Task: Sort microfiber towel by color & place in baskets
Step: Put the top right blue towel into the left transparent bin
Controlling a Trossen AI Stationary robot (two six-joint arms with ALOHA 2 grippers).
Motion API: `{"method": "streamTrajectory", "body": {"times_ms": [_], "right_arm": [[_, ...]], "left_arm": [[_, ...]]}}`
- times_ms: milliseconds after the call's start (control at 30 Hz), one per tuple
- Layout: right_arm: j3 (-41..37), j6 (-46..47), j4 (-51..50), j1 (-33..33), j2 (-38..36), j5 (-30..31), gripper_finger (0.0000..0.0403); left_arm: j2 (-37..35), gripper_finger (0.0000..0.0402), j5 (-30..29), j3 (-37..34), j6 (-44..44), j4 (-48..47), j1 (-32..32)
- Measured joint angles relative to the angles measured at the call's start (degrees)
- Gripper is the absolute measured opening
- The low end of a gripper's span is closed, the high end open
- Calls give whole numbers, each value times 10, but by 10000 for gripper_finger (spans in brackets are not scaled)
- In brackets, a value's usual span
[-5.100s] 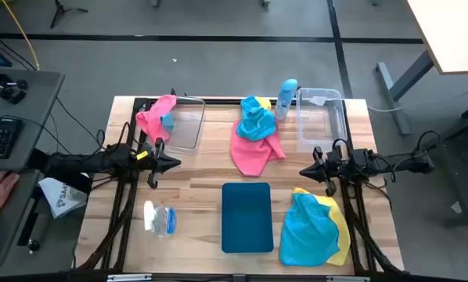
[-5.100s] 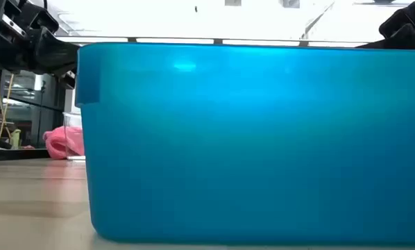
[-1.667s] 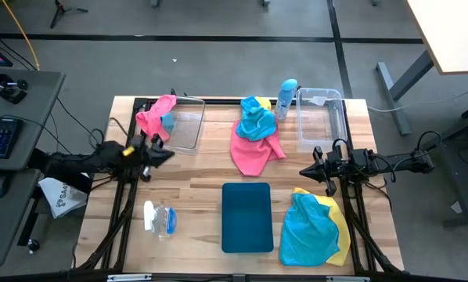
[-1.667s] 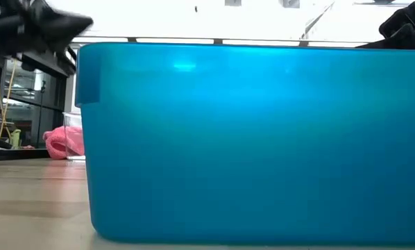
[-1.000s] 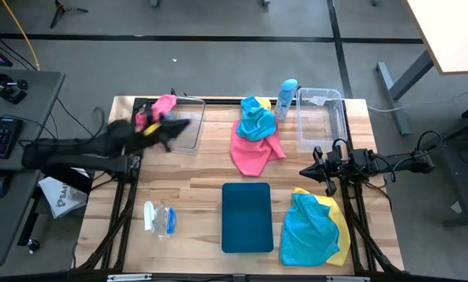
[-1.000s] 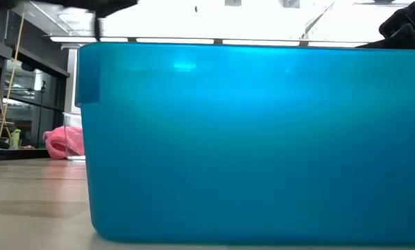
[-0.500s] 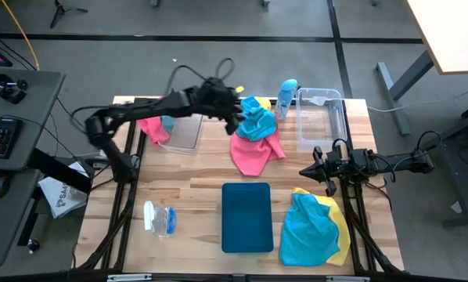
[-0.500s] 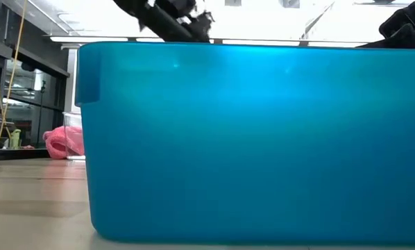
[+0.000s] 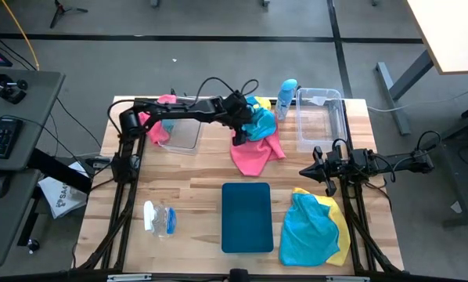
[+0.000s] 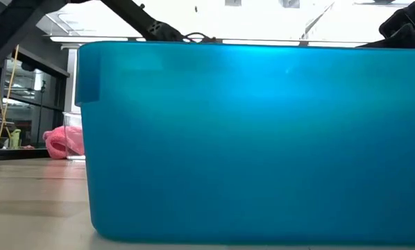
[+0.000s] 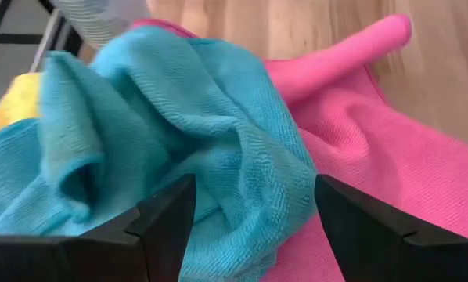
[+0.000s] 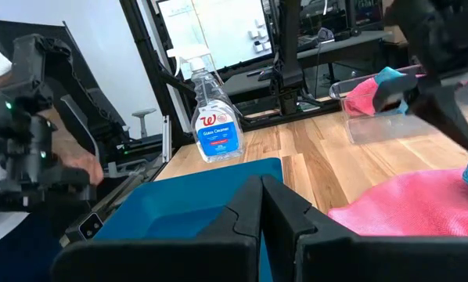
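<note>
Wooden worktop [image 9: 203,176], grey floor around. Left arm stretched across far edge; left pincer [image 9: 242,119] spread wide, nothing held, fingers straddling blue towel [image 11: 179,141] on pink towel [image 9: 253,157] at 12 o'clock. Right pincer [image 9: 306,171] closed, empty, parked at 3 o'clock.

The left arm [image 9: 179,110] stretches across the 11 o'clock clear bin [image 9: 183,129], blocking it from above. Spray bottle [image 9: 286,98] crowds the 1 o'clock bin [image 9: 322,119]. Bare wood around the teal tray [image 9: 246,217] leaves passing room.
</note>
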Motion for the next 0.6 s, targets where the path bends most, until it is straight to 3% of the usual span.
{"method": "streamTrajectory", "body": {"times_ms": [267,367,433,567,600], "right_arm": [[0,0,0,0,0,0,0],[0,0,0,0,0,0,0],[0,0,0,0,0,0,0],[0,0,0,0,0,0,0],[0,0,0,0,0,0,0]], "left_arm": [[18,248,18,-3,4,11,0],[18,226,9,-15,11,28,-6],[18,184,2,-17,9,38,-11],[18,38,-10,-17,15,39,-16],[18,19,0,-17,7,42,-15]]}}
